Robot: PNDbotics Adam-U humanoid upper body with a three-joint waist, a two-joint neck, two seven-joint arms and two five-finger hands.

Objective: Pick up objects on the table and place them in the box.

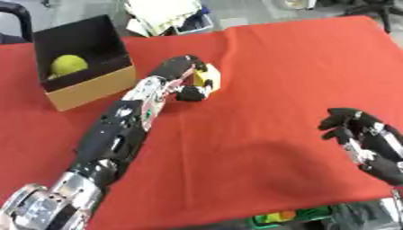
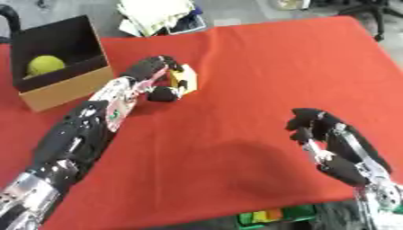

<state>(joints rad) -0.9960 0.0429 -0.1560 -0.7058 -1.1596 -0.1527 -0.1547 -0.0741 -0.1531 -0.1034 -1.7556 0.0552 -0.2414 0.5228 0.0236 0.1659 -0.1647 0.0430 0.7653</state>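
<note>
My left hand (image 1: pixel 182 72) reaches across the red table (image 1: pixel 283 67) and is curled round a small white and yellow object (image 1: pixel 209 77), thumb below it and fingers over its top. The object sits just right of the cardboard box (image 1: pixel 87 87), which stands at the table's far left with a black inside. A yellow-green ball (image 1: pixel 69 64) lies in the box. My right hand (image 2: pixel 319 130) hovers over the table's near right part, fingers curled, holding nothing.
Papers and clutter (image 1: pixel 165 15) lie on the floor beyond the table's far edge. A green and yellow item (image 1: pixel 287 218) shows below the near edge. Bare red cloth spreads across the middle and far right.
</note>
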